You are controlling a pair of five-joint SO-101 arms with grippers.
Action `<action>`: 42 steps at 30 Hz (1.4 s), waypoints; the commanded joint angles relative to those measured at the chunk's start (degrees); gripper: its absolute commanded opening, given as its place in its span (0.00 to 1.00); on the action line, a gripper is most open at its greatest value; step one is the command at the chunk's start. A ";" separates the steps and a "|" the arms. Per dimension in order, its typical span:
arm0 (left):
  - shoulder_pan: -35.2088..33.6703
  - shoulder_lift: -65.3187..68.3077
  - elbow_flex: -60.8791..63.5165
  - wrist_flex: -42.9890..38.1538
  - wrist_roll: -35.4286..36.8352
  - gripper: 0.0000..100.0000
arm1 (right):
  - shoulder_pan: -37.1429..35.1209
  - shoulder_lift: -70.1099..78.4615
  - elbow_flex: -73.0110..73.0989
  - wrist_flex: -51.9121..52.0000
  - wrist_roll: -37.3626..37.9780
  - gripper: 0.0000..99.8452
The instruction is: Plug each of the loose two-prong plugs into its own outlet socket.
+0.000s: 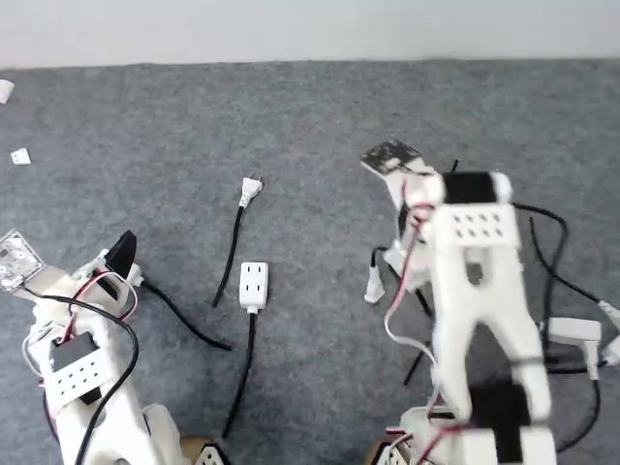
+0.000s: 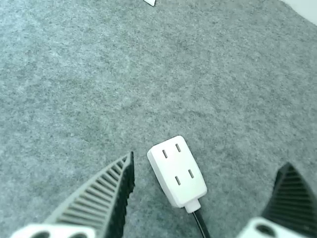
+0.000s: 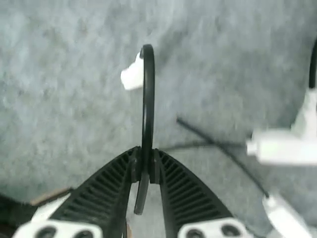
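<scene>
Two loose plugs are out on the grey surface (image 1: pixel 291 116). The first plug (image 1: pixel 251 189) lies free near the middle, prongs pointing away from the arms. Its black cord (image 1: pixel 231 254) trails back towards the arms and ends just left of the outlet block (image 1: pixel 253 286). That outlet block lies flat, face up, and there are three pairs of slots on it, none filled. Its own cable (image 1: pixel 242 368) runs off towards the near edge. The second plug (image 1: pixel 374 289) is to the right of the block, well apart from it, at the end of a thin black lead (image 3: pixel 147 89) that arches over. I cannot tell whether this plug rests on the surface.

My right claw (image 3: pixel 146 153) is clenched on that lead, gripping the wire partway along rather than the plug body. My left claw (image 2: pixel 209 163) is released, fingers spread wide. It hovers with another outlet block showing between them in its wrist view, touching nothing.

Near the right edge, beside the right arm, lies a white block (image 1: pixel 572 331) among dark cables. Small white scraps (image 1: pixel 19 155) lie at the far left.
</scene>
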 commanded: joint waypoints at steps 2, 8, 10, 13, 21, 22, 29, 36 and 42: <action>0.26 -1.05 -0.66 -1.32 0.26 0.41 | -2.77 10.59 -9.41 -5.41 -3.69 0.01; 0.26 -1.05 -0.66 -1.32 0.26 0.41 | -5.05 22.64 -18.55 -11.12 -6.95 0.01; 0.26 -1.05 -0.66 -1.32 0.26 0.41 | -6.20 25.98 -20.92 -10.59 -7.38 0.02; 0.26 -1.05 -0.75 -1.32 0.26 0.41 | -8.04 30.29 -22.51 -9.98 -7.91 0.12; 0.26 -1.05 -0.75 -1.32 0.26 0.41 | -9.45 30.99 -25.14 -9.45 -10.55 0.15; 0.26 -1.05 -0.75 -1.32 0.26 0.41 | -9.45 30.73 -24.97 -9.36 -11.08 0.14; 0.26 -1.05 -0.66 -1.32 0.26 0.41 | -9.45 29.76 -14.42 -17.10 -13.45 0.14; 0.26 -1.05 -0.66 -1.32 0.26 0.41 | -9.63 25.36 -13.89 -18.33 -18.37 0.01; 0.35 -1.05 -0.66 -1.32 0.26 0.41 | -10.77 20.97 -12.13 -18.77 -20.13 0.01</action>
